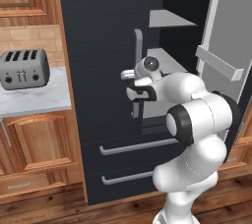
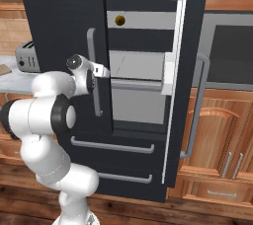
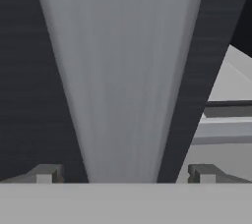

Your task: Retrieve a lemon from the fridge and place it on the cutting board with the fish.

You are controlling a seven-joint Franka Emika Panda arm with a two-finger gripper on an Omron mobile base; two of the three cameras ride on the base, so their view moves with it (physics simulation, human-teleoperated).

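The gripper (image 3: 123, 174) is seen spread wide, its two fingertips (image 3: 47, 173) set to either side of the grey bar handle (image 3: 120, 80) of the fridge's (image 1: 103, 70) closed left door, with nothing clasped between them. Beyond the handle, the right door (image 2: 180, 71) is swung open and grey-white shelves (image 2: 141, 20) are exposed, and the lemon (image 2: 119, 20) is found on an upper shelf near its left end. Farther to the left, a toaster (image 1: 23, 68) is seen on the marble counter (image 1: 34, 100).
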